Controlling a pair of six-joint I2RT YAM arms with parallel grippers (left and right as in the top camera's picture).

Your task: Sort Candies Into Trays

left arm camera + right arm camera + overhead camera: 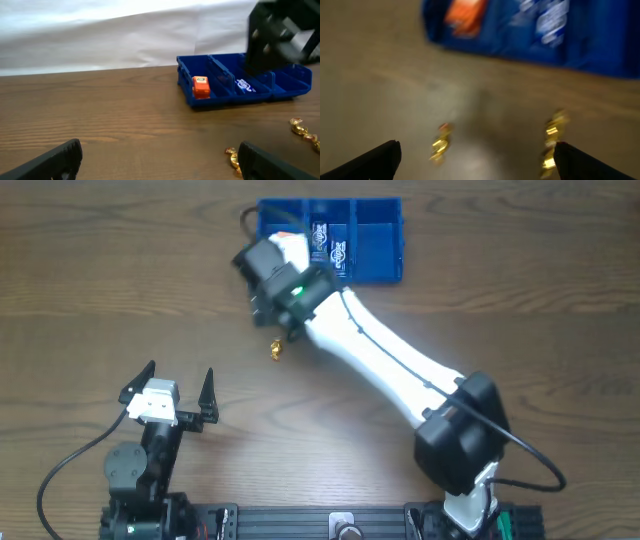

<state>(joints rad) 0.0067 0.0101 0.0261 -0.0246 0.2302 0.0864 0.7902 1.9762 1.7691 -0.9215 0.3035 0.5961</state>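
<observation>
A blue tray [385, 268] with three compartments stands at the far middle of the table. An orange candy [200, 86] lies in its left compartment and two blue-and-white candies [245, 85] in the middle one. Three gold-wrapped candies [440, 142] [551, 140] lie on the wood in front of the tray; one gold candy [276, 350] shows from above. My right gripper [475, 162] hangs open above the three gold candies, holding nothing. My left gripper [170, 388] is open and empty near the front left, far from the candies.
The white right arm [380, 355] crosses the table diagonally from its base at the front right up to the tray's left end. Bare wood lies to the left and right. A black cable [70, 470] loops by the left arm's base.
</observation>
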